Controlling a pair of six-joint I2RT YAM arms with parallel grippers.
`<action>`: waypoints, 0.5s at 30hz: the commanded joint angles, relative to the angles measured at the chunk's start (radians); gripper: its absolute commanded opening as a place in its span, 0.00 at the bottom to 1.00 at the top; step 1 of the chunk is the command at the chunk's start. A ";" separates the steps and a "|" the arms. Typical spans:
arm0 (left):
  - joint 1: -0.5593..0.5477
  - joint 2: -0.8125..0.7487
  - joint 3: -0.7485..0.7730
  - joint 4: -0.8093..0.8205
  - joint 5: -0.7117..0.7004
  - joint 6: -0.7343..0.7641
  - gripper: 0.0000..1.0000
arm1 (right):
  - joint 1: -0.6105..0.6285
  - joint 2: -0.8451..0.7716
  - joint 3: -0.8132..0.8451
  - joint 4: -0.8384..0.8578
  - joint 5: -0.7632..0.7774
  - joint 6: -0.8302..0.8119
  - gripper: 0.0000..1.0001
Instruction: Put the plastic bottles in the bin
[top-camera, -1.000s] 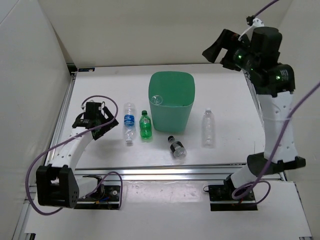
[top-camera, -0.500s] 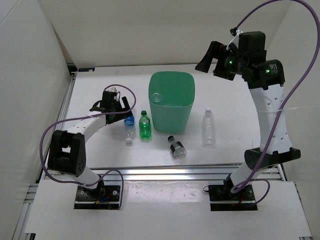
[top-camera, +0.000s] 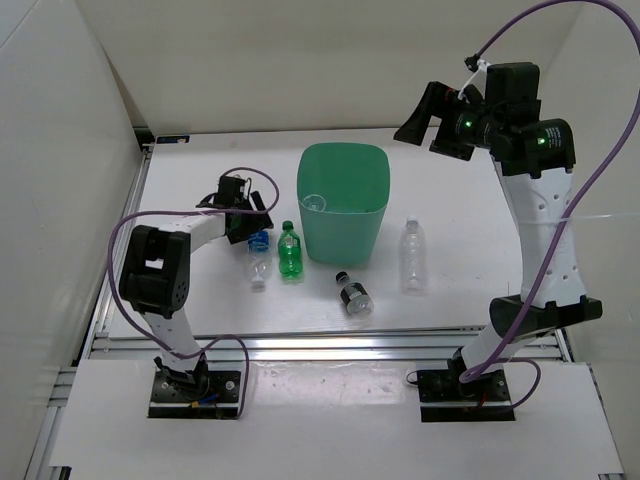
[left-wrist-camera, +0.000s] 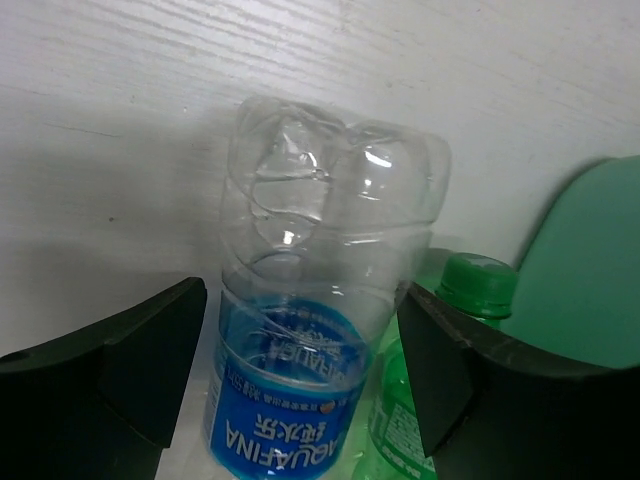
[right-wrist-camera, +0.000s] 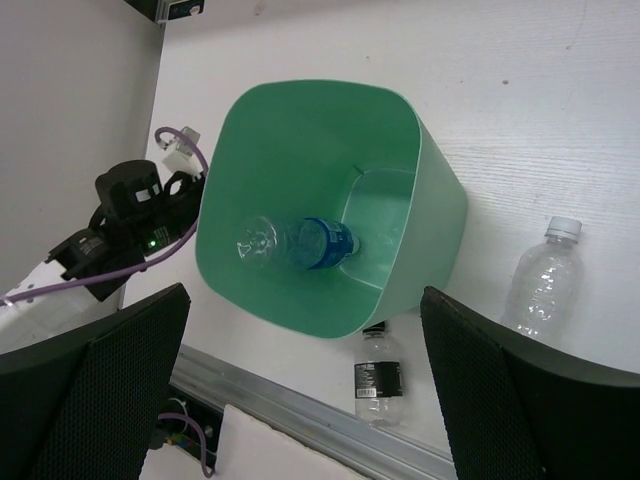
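The left gripper (left-wrist-camera: 300, 310) is straddling a blue-label bottle (left-wrist-camera: 300, 330) near the bin (top-camera: 350, 238).
Its fingers (left-wrist-camera: 150, 365) are standing spread, one on each side of the bottle, which is lying on the table (top-camera: 460, 250) just beside the green bottle (top-camera: 290, 251). The right gripper (top-camera: 415, 110) is hovering high beside the bin, fingers wide apart, holding nothing. A second blue-label bottle (right-wrist-camera: 300, 242) is lying inside the bin.

Both arms are built of white links (top-camera: 545, 235) and black joint housings (top-camera: 145, 280). A purple cable (top-camera: 497, 37) follows each arm, looping high above the right hand (top-camera: 418, 115). Small green lights (top-camera: 541, 141) glow just behind that hand. The left hand (left-wrist-camera: 300, 350) has matt black fingers (left-wrist-camera: 130, 370); those of the right hand look finely grained.
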 joint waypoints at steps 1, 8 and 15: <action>-0.003 0.003 0.016 0.009 0.015 -0.046 0.86 | -0.004 -0.018 0.011 0.010 -0.032 -0.030 1.00; -0.003 0.013 0.041 0.009 0.055 -0.045 0.50 | -0.004 -0.009 0.011 0.010 -0.041 -0.030 1.00; -0.003 -0.122 0.030 0.000 0.023 -0.009 0.30 | -0.004 0.022 0.020 0.019 -0.059 -0.021 1.00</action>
